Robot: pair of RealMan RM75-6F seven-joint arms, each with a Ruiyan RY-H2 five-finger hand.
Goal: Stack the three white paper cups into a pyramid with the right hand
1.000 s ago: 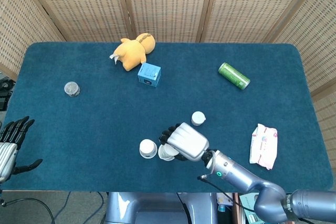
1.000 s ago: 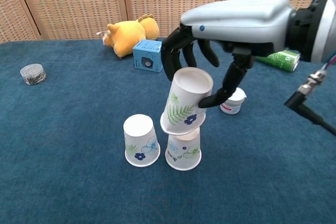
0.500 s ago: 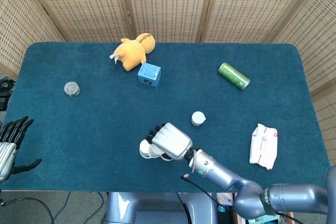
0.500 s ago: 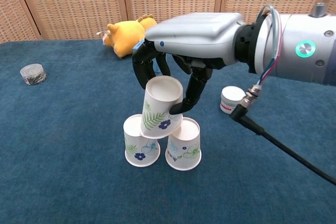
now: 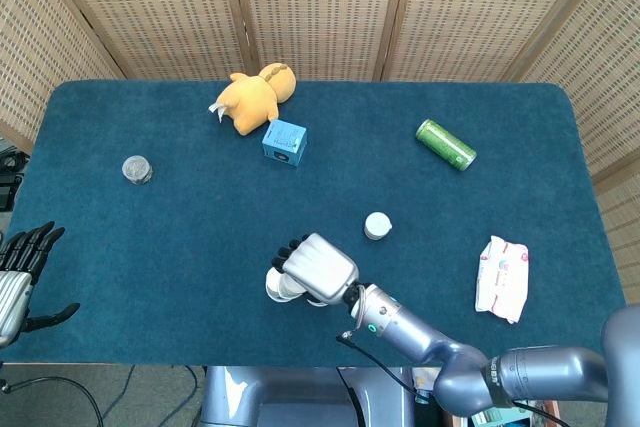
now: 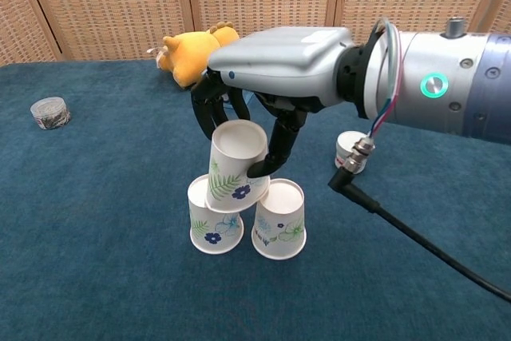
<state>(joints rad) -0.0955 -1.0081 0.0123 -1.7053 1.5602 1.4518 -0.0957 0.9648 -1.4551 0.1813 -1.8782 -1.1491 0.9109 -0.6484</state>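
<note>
Two white floral paper cups stand upside down side by side near the table's front: the left cup (image 6: 212, 225) and the right cup (image 6: 279, 221). My right hand (image 6: 267, 61) holds a third upside-down cup (image 6: 234, 167) from above, tilted, its rim over the gap and mostly over the left cup. In the head view the right hand (image 5: 318, 267) covers most of the cups; only a white edge (image 5: 279, 287) shows. My left hand (image 5: 18, 272) hangs off the table's left edge, fingers apart, holding nothing.
A yellow plush toy (image 5: 252, 97) and a blue box (image 5: 285, 141) lie at the back. A green can (image 5: 445, 144) lies back right, a wipes pack (image 5: 502, 277) at right, a small white jar (image 5: 377, 225) behind the cups, a round tin (image 5: 137, 169) at left.
My right hand has carried the held cup leftwards, from above the right cup to above the gap and the left cup, and slightly lower. The left hand has not moved.
</note>
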